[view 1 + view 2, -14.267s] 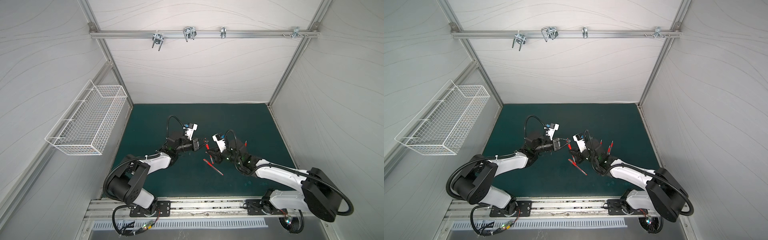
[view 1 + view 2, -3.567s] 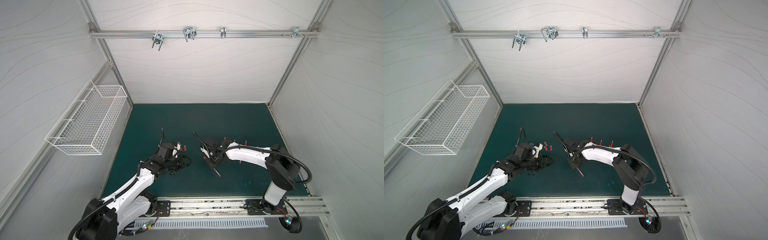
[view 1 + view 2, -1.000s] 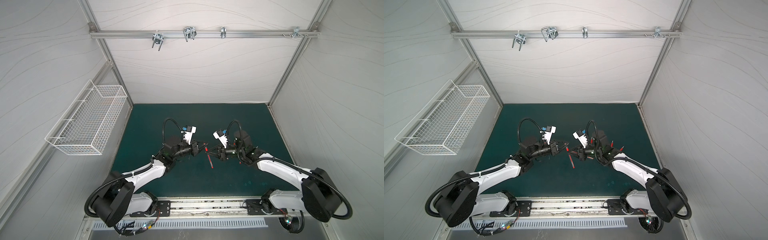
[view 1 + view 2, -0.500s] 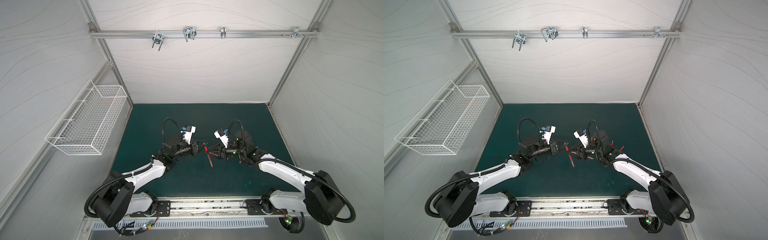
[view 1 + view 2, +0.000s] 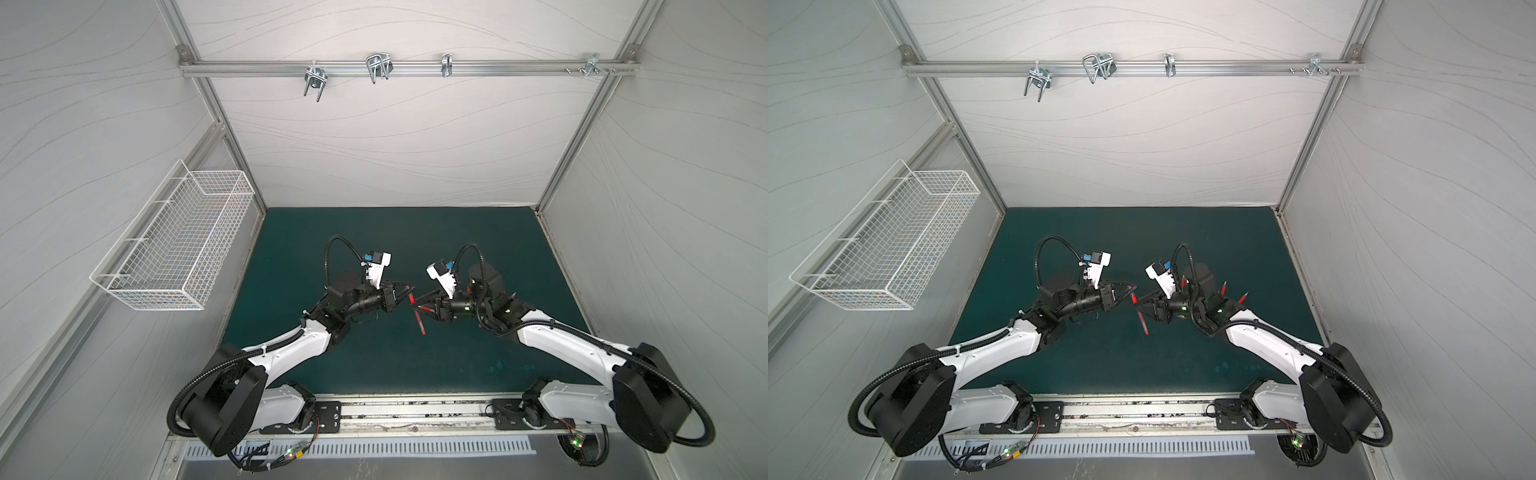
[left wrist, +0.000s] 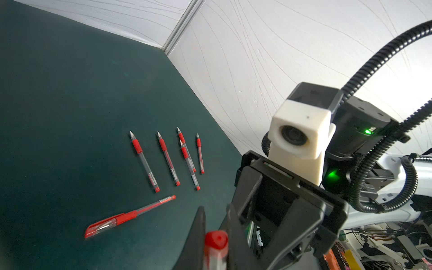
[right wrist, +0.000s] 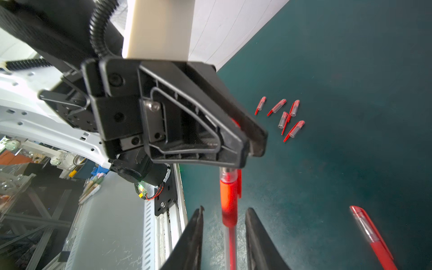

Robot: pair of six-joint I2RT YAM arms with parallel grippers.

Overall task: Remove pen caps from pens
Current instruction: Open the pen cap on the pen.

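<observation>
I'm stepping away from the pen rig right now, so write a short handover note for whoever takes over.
Left gripper: shut on the cap end of the held pen, above the mat.
Right gripper: open, fingers either side of that pen's barrel, not gripping.
Done: five uncapped pens lie grouped on the mat. Five loose caps lie in a separate cluster.
Left to do: pull the cap off the held pen, then uncap the spare capped pen lying on the mat.
</observation>
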